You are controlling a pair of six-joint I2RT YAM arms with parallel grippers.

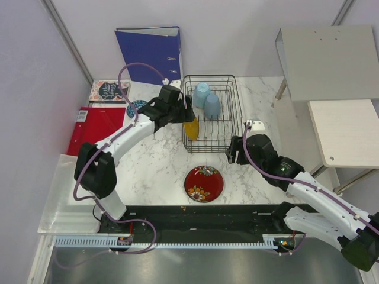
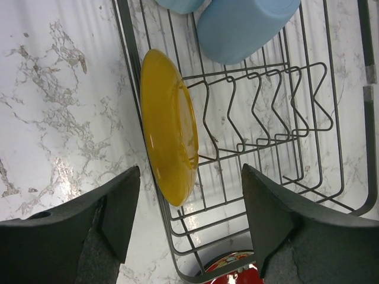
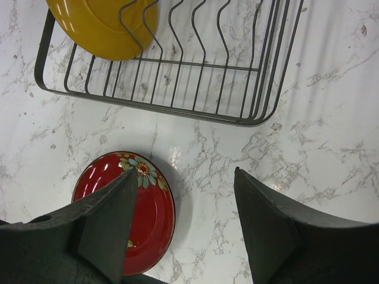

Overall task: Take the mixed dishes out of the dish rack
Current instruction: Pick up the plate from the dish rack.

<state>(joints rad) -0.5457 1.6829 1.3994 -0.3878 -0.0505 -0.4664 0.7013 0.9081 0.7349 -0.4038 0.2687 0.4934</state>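
unload abt halfway

red plate (image 1: pixel 204 183) is out on the table, bowl (image 1: pixel 138 107) looks out too. yellow plate (image 2: pixel 169 151) + 2 cups (image 1: pixel 212 106) left in rack (image 1: pixel 237 118). i have left gripper (image 2: pixel 189 198) spread just short of yellow plate's edge; right gripper (image 3: pixel 183 189) spread, empty, off to the right of red plate.

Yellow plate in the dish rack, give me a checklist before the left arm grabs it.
1. Left gripper open: ok, jaws wide apart.
2. Yellow plate lined up between the jaws: ok in the left wrist view.
3. Plate standing on edge by the dish rack side wall: ok.
4. Pale blue cups apart from the plate: ok.
5. Right gripper outside the rack: ok, open, near the red floral plate.
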